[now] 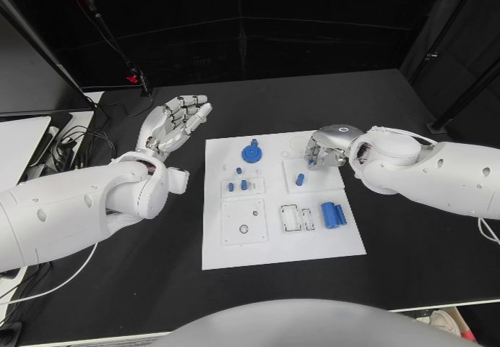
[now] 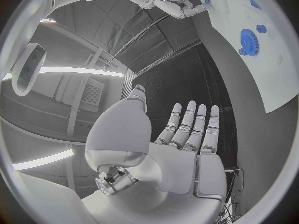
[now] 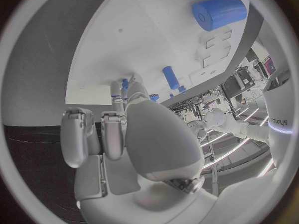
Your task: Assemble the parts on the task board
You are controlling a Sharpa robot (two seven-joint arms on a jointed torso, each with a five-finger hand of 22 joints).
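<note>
Wrist footage shows left robot hand [image 2: 187,149] spread empty; right robot hand's [image 1: 329,148] grip stays unclear above task board [image 1: 273,246].

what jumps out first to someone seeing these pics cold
The white task board in the middle of the black table, dotted with small blue parts, the blue gear near its far edge boldest. The right hand hangs curled over the board's far right corner, while the left hand hovers open off the board's left side, fingers spread, holding nothing.
</note>
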